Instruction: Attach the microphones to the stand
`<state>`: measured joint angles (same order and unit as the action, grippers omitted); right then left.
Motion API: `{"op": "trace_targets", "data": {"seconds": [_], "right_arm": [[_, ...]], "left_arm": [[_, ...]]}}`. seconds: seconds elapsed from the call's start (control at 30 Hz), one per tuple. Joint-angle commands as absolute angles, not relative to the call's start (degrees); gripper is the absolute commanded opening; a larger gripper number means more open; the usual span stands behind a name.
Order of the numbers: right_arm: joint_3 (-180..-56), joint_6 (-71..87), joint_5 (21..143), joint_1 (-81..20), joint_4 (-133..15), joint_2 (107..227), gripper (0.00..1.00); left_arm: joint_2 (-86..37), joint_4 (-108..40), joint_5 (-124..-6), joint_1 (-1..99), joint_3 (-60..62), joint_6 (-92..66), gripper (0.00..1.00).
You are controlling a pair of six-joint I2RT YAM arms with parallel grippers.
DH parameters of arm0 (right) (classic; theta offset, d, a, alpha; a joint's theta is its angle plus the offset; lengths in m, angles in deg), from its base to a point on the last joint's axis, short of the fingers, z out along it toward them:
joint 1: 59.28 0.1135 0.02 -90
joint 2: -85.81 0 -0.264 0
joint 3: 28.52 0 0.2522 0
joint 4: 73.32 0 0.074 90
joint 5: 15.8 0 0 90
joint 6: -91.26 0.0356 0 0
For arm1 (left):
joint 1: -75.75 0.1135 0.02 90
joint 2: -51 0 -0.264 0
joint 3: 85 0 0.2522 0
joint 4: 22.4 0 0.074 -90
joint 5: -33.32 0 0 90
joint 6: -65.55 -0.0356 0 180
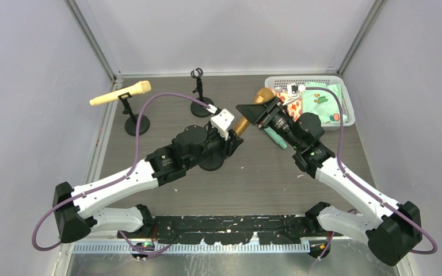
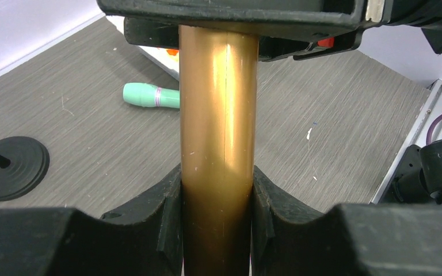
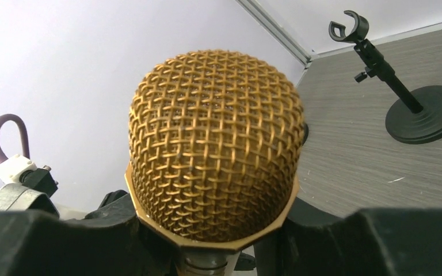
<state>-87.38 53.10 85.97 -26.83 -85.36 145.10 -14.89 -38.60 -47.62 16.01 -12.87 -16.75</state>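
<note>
A golden-brown microphone hangs above the table between both grippers. My left gripper is shut on its shaft. My right gripper is shut on the neck just under the mesh head. In the top view the left gripper and the right gripper meet at mid-table. A cream-yellow microphone sits clipped in the left stand. A mint-green microphone lies flat on the table, partly under the right wrist. An empty stand rises at the back middle.
A third stand's round base shows under the left forearm. A white basket holding patterned cloth sits at the back right. Grey walls close in the table on three sides. A purple cable loops past the left stand.
</note>
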Motion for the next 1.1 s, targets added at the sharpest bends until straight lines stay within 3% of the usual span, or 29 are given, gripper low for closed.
{"op": "trace_targets", "data": {"seconds": [0.0, 0.07, 0.13, 0.23, 0.33, 0.47, 0.77, 1.07], "right_arm": [[-88.4, 52.3, 85.1, -26.8, -90.0, 144.5, 0.27], [-88.2, 51.7, 83.3, -26.8, -89.3, 143.5, 0.16], [-88.3, 50.2, 80.9, -26.8, -86.3, 142.0, 0.08], [-88.8, 47.0, 76.9, -26.8, -79.5, 139.2, 0.03], [-89.7, 42.7, 74.9, -26.9, -73.2, 136.3, 0.02], [-90.6, 38.0, 74.4, -26.9, -65.4, 132.9, 0.01], [-90.7, 34.1, 74.4, -26.9, -53.9, 126.4, 0.01], [-91.5, 32.5, 74.4, -26.9, -47.8, 122.8, 0.01]], "left_arm": [[-14.3, -36.0, -44.3, 16.2, -10.8, -14.7, 0.32], [-13.4, -36.0, -42.6, 16.2, -11.7, -14.1, 0.55], [-11.8, -37.6, -39.8, 16.4, -13.0, -13.2, 0.69], [-9.0, -40.0, -40.9, 20.0, -14.7, -11.3, 0.84], [-6.3, -41.9, -50.0, 30.1, -15.4, -9.4, 0.94], [-6.0, -44.5, -66.2, 41.1, -12.5, -13.8, 0.98], [-11.7, -44.0, -92.7, 52.5, -9.2, -22.5, 1.00], [-16.8, -39.6, -98.5, 53.9, -10.7, -24.3, 1.00]]}}
